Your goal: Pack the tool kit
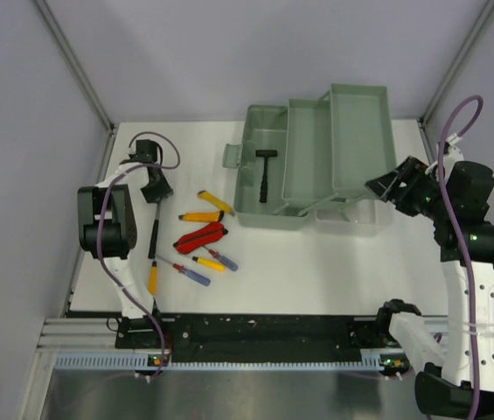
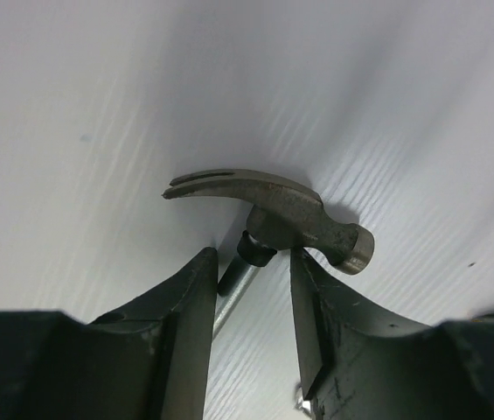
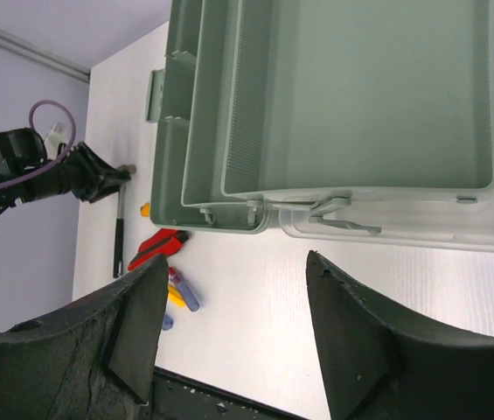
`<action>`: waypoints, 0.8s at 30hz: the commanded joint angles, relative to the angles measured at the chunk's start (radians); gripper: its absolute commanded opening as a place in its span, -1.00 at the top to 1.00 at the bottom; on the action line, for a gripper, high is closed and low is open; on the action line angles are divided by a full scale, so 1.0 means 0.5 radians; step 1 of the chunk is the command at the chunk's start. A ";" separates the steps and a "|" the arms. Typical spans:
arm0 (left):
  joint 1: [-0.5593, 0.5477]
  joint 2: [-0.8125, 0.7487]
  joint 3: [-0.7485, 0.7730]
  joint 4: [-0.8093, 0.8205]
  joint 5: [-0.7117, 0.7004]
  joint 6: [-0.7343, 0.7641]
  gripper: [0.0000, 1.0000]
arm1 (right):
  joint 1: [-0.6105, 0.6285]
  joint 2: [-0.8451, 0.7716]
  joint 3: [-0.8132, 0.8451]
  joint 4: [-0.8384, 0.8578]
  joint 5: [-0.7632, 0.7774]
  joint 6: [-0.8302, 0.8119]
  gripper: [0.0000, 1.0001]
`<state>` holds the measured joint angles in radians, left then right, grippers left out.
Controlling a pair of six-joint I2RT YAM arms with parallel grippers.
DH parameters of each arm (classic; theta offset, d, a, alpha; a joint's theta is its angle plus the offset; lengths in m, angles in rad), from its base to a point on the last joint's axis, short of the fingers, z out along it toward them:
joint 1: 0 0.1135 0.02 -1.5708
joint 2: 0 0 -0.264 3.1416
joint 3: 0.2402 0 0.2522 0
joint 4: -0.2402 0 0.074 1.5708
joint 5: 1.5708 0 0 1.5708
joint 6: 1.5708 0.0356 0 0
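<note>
A claw hammer (image 2: 290,210) lies on the white table, its steel shaft (image 2: 233,293) running towards me. My left gripper (image 2: 253,262) is open, one finger on each side of the shaft just below the head, with a gap still showing. From above, the left gripper (image 1: 156,194) covers the head and the handle (image 1: 154,245) trails down to a black end. The green toolbox (image 1: 268,217) stands open with its trays folded out, and a small black hammer (image 1: 267,171) lies inside. My right gripper (image 1: 385,188) is open and empty beside the box's right end, and the right wrist view (image 3: 238,258) shows it above bare table.
Red pliers (image 1: 201,236), two yellow-handled tools (image 1: 216,203) and several blue and yellow screwdrivers (image 1: 216,260) lie between the hammer and the toolbox. A clear tray (image 1: 351,217) sits at the box's front right. Walls close in at the back and sides.
</note>
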<state>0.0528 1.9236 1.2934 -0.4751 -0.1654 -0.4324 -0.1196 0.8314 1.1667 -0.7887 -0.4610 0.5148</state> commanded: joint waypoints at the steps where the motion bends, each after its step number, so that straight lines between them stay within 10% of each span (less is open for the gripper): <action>1: -0.001 0.172 0.260 -0.047 0.119 0.009 0.19 | 0.024 -0.031 0.032 0.040 0.045 -0.042 -0.27; 6: -0.004 0.209 0.371 -0.083 0.174 -0.074 0.25 | 0.024 -0.025 0.029 0.040 0.051 -0.042 -0.28; 14: -0.004 -0.046 0.163 -0.240 0.000 -0.007 -0.39 | 0.024 -0.037 0.010 0.050 0.029 -0.042 -0.28; 24: -0.004 -0.353 -0.571 -0.032 0.113 -0.120 -0.34 | 0.024 0.024 -0.014 0.092 -0.109 0.010 -0.28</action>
<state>0.0517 1.7966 1.1343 -0.5343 -0.1310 -0.4500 -0.1196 0.8330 1.1648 -0.7879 -0.4622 0.5087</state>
